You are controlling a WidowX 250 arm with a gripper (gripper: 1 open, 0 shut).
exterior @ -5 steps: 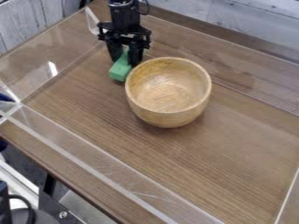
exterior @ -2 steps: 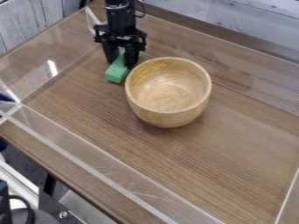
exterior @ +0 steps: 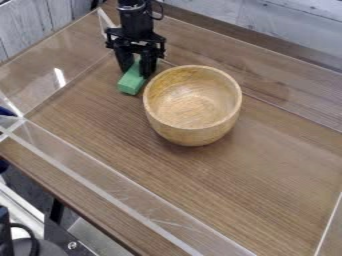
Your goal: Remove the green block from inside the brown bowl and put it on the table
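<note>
- Pointing straight down, the black tool [exterior: 138, 52] stands near the far-left part of the counter [exterior: 120, 150], its two fingers [exterior: 120, 55] spread partway on either side of the green block [exterior: 132, 80].
- Directly beneath the tool, the green block sits on the counter outside the bowl, its upper end between the fingers; whether they press on it or merely flank it cannot be made out from this view.
- Right of the tool and a little nearer the camera, the brown bowl [exterior: 194, 104] stands upright on the counter, its rim just beside the block, its hollow showing only wood grain.
- Around the tool, clear acrylic walls [exterior: 54, 70] edge the dark wood-grain surface.
</note>
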